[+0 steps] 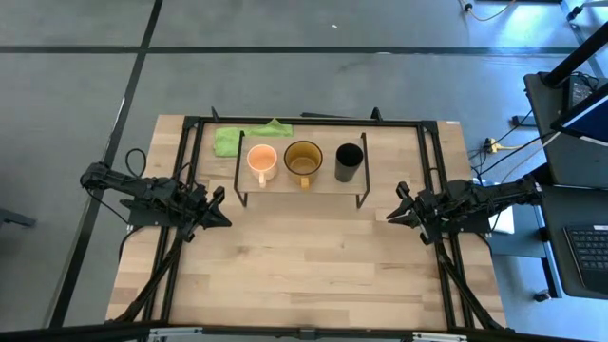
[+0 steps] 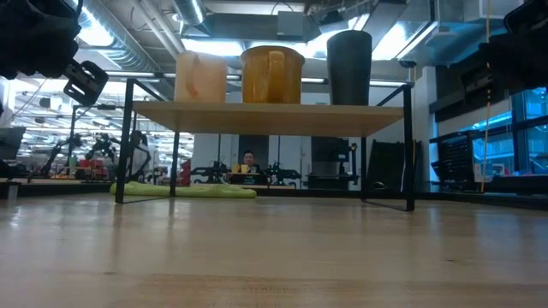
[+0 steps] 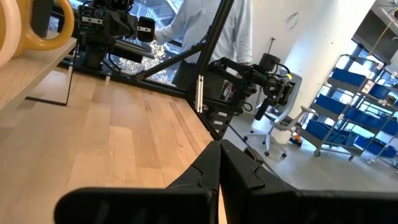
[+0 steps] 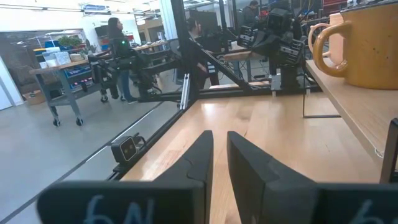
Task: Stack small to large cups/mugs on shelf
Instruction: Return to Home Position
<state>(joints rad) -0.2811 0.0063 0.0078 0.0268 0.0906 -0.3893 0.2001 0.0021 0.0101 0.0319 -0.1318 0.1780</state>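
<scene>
The left hand (image 1: 224,215) hangs over the bench (image 1: 304,285), short of the shelf's left end and well clear of it. Its fingers are pressed together and grip nothing.

A green cloth (image 1: 233,140) lies on the bench behind the shelf's left end and plays no part in the task.

The shelf (image 1: 285,188) stands across the far middle of the bench. On its board the three vessels stand upright in one row, each apart from the next. The orange mug (image 1: 261,160) is leftmost, the yellow mug (image 1: 303,160) is in the middle, and the black cup (image 1: 349,161) is on the right. They stand side by side rather than nested, so the stacking is still to be done.

The right hand (image 1: 389,216) mirrors the left, hanging over the bench off the shelf's right end and touching nothing. Its fingers stand only a crack apart and are empty. Both arms sit drawn back to their own sides, so I judge this a parked pose.
</scene>
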